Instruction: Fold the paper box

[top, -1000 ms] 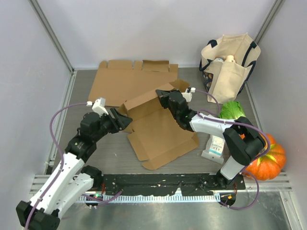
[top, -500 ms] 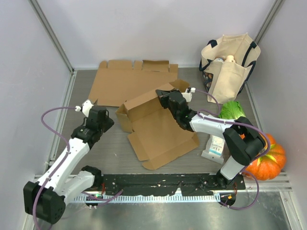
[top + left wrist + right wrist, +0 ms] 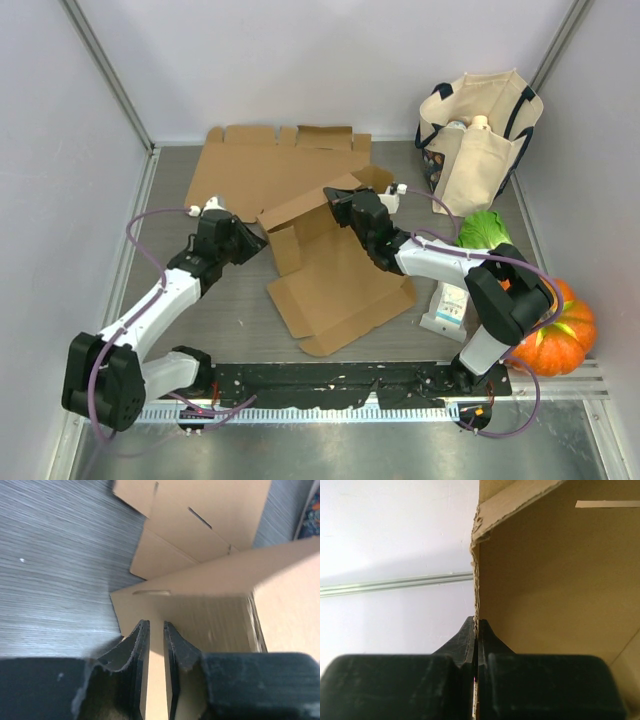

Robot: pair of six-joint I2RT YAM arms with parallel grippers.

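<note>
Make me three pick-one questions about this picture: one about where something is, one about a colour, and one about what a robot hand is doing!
1. Where is the tote bag?
A. At the far right corner of the table
B. In the middle of the table
C. At the near left corner

2. What colour is the pumpkin?
A. Blue
B. Pink
C. Orange

3. What is the right gripper doing?
A. Hanging wide open in the air
B. Pinching a wall of the paper box
C. Lying flat on bare table

Answers: 1 A, the bag stands against the back wall on the right. 2 C, its skin is bright orange. 3 B, the right wrist view shows the fingers shut on the cardboard edge.
</note>
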